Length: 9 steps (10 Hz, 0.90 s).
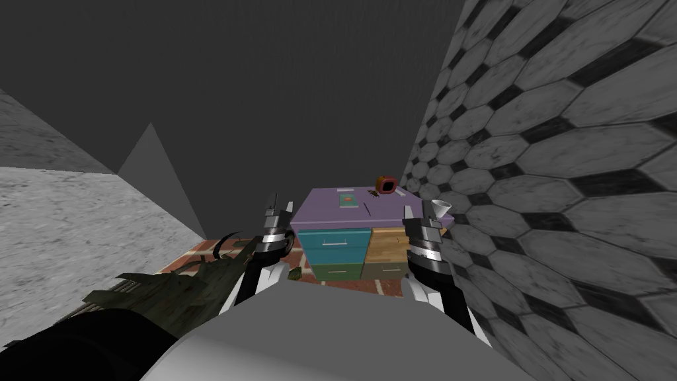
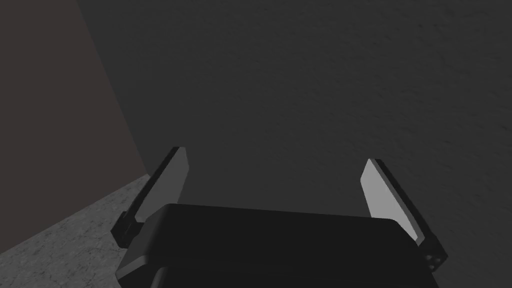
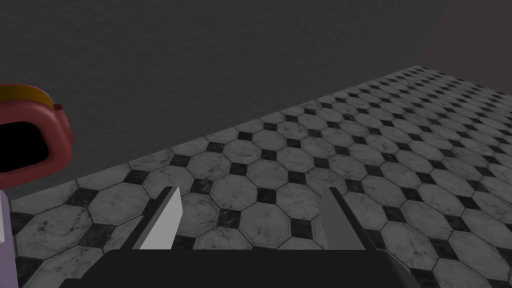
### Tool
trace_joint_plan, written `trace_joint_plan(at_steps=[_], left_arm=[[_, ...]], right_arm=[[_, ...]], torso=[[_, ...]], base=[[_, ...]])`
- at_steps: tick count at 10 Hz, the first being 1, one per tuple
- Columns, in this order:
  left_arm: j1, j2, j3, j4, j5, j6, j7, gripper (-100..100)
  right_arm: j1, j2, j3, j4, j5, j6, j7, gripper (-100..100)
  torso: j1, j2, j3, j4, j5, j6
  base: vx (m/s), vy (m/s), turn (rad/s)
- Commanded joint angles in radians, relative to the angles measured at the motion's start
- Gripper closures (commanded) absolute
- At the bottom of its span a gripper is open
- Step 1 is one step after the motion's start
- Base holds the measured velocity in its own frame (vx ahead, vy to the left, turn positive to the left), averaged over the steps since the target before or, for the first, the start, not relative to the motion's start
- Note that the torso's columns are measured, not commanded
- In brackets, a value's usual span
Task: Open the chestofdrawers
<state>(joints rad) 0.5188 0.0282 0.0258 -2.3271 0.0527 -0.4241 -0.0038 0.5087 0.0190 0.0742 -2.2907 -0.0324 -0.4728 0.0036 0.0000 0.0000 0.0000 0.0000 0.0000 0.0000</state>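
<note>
A chest of drawers point(image 1: 360, 206) with a purple top stands ahead against the tiled wall. Its front has a teal drawer point(image 1: 334, 245) with a pale handle, a green drawer below, and tan and brownish drawers point(image 1: 388, 246) beside them; all look closed. My left gripper point(image 1: 273, 202) is raised just left of the chest's front corner, open point(image 2: 272, 185), with nothing between its fingers. My right gripper point(image 1: 415, 213) hovers at the chest's right front corner, open point(image 3: 250, 220) and holding nothing.
On the chest top lie a red ring-shaped object point(image 1: 385, 184), a small flat card point(image 1: 346, 198), a dark insect-like thing and a white funnel-like cup point(image 1: 441, 208). A dark spiky plant point(image 1: 178, 284) is at my left. The hexagon-tiled wall point(image 1: 562, 185) runs close on the right.
</note>
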Motion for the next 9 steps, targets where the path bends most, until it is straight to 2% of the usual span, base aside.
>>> trace_joint_plan(at_steps=[1, 9], left_arm=[[0.000, 0.000, 0.000, 0.000, 0.000, 0.000, 0.000, 0], [0.000, 0.000, 0.000, 0.000, 0.000, 0.000, 0.000, 0]], right_arm=[[0.000, 0.000, 0.000, 0.000, 0.000, 0.000, 0.000, 0], [0.000, 0.000, 0.000, 0.000, 0.000, 0.000, 0.000, 0]], torso=[[0.000, 0.040, -0.082, 0.041, 0.000, 0.000], [0.000, 0.618, -1.234, 0.617, 0.000, 0.000]], base=[[0.000, 0.000, 0.000], [0.000, 0.000, 0.000]])
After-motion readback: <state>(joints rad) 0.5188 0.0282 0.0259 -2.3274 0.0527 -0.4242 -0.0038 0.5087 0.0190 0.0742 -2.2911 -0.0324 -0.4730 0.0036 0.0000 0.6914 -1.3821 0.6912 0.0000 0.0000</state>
